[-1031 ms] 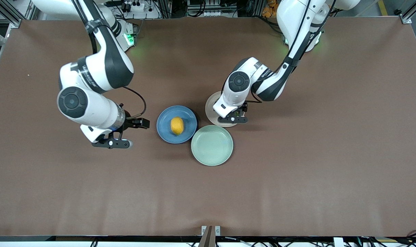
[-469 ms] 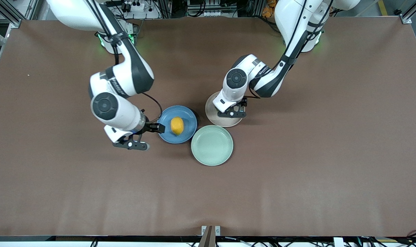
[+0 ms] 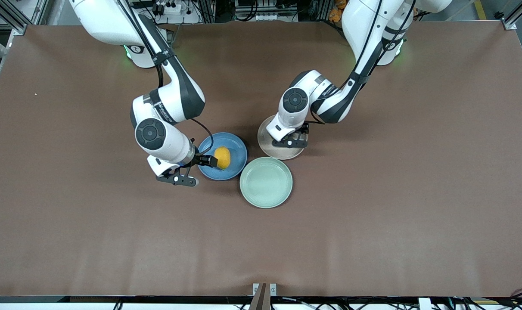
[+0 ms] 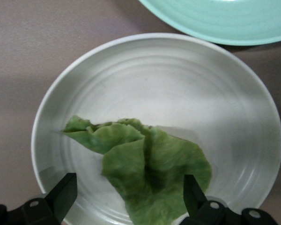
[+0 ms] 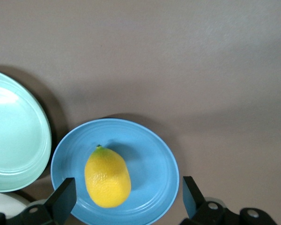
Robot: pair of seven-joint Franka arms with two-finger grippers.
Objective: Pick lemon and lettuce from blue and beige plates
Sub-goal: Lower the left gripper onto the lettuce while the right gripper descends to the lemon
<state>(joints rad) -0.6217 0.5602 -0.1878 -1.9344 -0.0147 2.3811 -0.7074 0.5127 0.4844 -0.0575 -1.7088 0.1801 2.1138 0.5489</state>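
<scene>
Brown table (image 3: 373,224) under three touching plates. Mint-green plate (image 3: 266,182) nearest front camera. Blue plate (image 3: 233,168) holding lemon (image 3: 222,157). Beige plate (image 4: 154,84) holding lettuce (image 4: 145,164). Right gripper (image 5: 126,206) spread wide over lemon, nothing held. Left gripper (image 4: 129,201) spread wide over lettuce, nothing held.

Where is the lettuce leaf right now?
The lettuce lies on the beige plate, under the left gripper, beside the blue plate and mint-green plate.
</scene>
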